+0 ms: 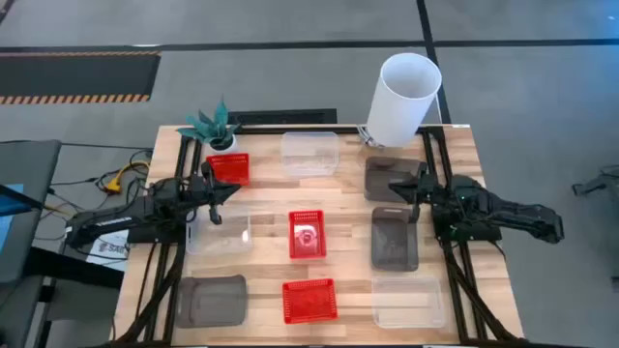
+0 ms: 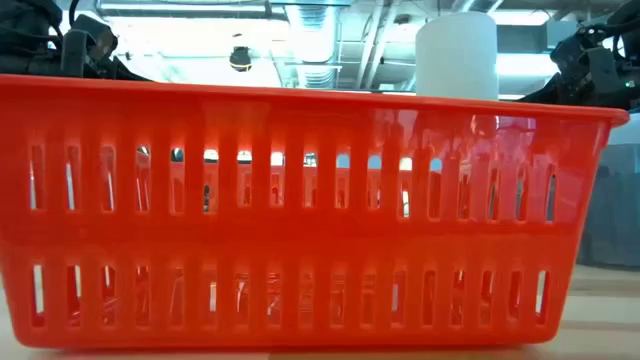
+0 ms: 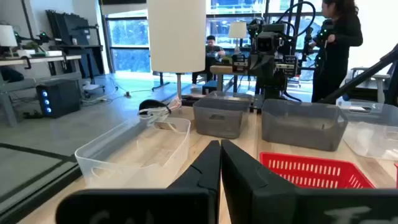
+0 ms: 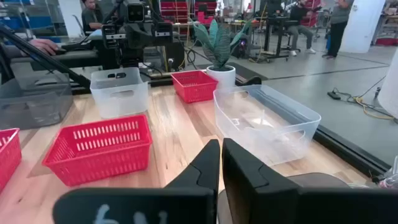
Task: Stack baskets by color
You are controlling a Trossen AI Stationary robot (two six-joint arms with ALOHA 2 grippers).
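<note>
Baskets lie scattered singly over the wooden counter, none stacked. Nearest the front edge sit a smoky dark grey plastic basket, a red mesh-sided plastic basket that fills the low view, and a clear plastic basket. In the middle row, a second clear basket lies just beside the left claw, a second red mesh basket sits at the centre, and a second dark grey basket lies next to the right claw. Farther back are a third red basket, a third clear basket and a third dark grey basket, partly under the right arm.

The left claw is pinched fully together and holds nothing, hanging above the counter. The right claw hovers with its fingers narrow, only a thin slit between them, gripping nothing.

At the far edge stand a small potted green plant and a tall white cylinder.
</note>
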